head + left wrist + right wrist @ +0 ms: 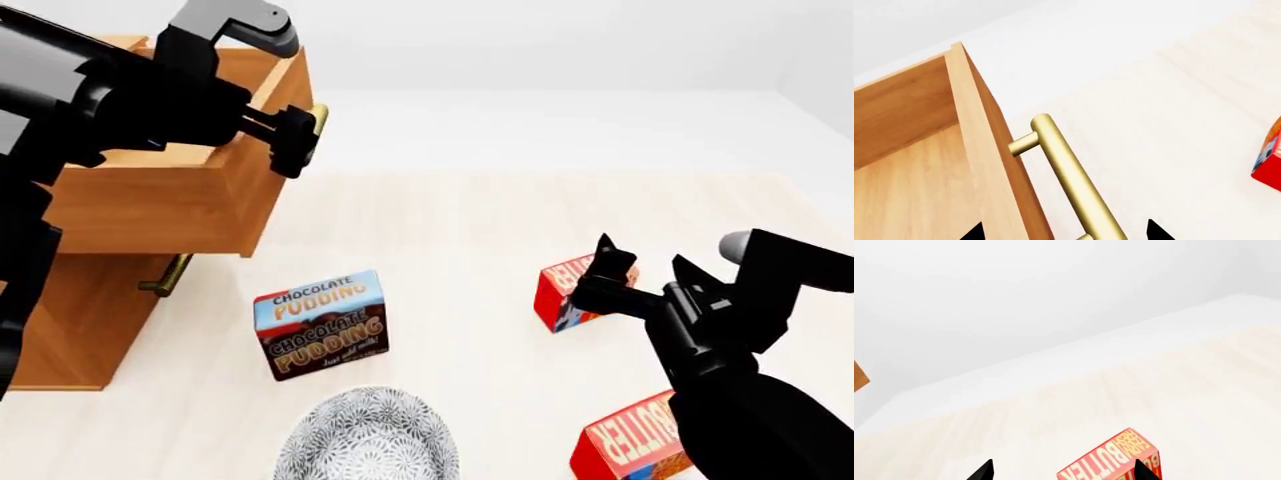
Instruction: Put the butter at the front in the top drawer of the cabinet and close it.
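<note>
- Jaws of the right gripper (pixel 647 262) are spread, and in the right wrist view the butter box (pixel 1111 457) shows between their two black tips, not yet pinched.
- In the head view this butter box (pixel 567 290) stands on the pale table (pixel 467 230) at the middle right of the frame, just left of the right gripper and well apart from the cabinet (pixel 80 310).
- A second butter box (pixel 634 440) lies at the lower right edge; I judge the one before the jaws is the target, but this is not certain.
- To do the grasp well, the jaws should go lower and further forward, until both pads face the flat sides of the box, and only then close.
- At the upper left, the top drawer (pixel 174 205) is pulled out and looks empty inside.
- Jaws of the left gripper (pixel 287 135) are also spread, on both sides of the brass handle (pixel 1074 175) and not pressing it.
- A pudding box (pixel 323 325) and a patterned bowl (pixel 367 435) stand at the lower middle, so the carry should pass above them.
</note>
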Controlling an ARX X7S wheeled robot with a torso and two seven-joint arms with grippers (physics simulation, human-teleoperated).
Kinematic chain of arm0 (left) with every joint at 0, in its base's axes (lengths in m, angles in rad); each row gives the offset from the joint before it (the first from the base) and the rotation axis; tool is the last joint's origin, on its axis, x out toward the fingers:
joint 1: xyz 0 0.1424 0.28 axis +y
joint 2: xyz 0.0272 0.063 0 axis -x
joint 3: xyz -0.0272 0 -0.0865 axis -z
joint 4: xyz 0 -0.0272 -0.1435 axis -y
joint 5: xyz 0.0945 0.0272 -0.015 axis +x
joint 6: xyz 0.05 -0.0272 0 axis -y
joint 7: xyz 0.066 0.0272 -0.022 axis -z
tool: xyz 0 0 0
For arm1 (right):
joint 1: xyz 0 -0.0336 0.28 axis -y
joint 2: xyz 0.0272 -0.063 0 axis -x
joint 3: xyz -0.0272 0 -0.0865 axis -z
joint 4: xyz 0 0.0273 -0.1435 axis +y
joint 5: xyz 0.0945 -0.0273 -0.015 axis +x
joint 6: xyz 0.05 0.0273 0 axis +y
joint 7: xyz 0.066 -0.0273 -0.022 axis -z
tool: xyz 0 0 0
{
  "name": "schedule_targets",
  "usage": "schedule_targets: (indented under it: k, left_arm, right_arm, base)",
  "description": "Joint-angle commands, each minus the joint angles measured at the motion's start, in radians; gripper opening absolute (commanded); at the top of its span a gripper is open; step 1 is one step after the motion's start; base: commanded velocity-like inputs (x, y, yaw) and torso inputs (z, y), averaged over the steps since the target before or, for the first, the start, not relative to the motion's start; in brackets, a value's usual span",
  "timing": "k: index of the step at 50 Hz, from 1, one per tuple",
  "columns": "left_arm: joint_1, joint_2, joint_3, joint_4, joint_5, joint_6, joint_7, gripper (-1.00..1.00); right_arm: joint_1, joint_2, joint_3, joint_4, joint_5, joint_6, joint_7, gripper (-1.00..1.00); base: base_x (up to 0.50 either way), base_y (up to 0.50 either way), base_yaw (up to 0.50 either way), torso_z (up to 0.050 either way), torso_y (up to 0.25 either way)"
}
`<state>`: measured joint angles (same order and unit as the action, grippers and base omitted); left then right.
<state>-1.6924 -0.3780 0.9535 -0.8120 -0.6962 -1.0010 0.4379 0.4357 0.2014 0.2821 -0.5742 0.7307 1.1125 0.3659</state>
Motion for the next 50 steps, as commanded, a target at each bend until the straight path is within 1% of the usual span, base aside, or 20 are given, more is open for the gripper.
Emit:
schedule_targets:
  k: [1,10,17,34,50]
  left_arm:
    - [0.062,0.038,-0.064,0.057,-0.115,-0.020,0.047,1.00]
    - [0.055,0.032,-0.064,0.059,-0.112,-0.027,0.032,1.00]
    - [0.040,0.014,-0.074,0.071,-0.114,-0.057,-0.008,1.00]
    - [0.016,-0.065,-0.138,0.217,-0.169,-0.167,-0.130,1.00]
    - [-0.030,-0.110,-0.160,0.323,-0.188,-0.244,-0.208,1.00]
  right_arm:
    - [-0.003,0.003,0.001,-0.010,0.011,0.000,0.007,1.00]
    - [-0.008,0.005,-0.003,-0.004,0.014,-0.010,0.008,1.00]
    - [-0.007,0.006,-0.011,0.009,0.015,-0.020,0.004,1.00]
    - [-0.010,0.011,-0.023,-0.011,0.037,-0.018,0.009,1.00]
    - [-0.025,0.021,-0.020,-0.041,0.065,-0.018,0.011,1.00]
  base:
    - [0.00,0.00,-0.01,0.000,0.000]
    - [0.00,0.00,-0.01,-0.002,0.000]
    - [0.00,0.00,0.00,0.000,0.000]
    - [0.00,0.00,0.00,0.000,0.000]
    - [0.00,0.00,0.00,0.000,0.000]
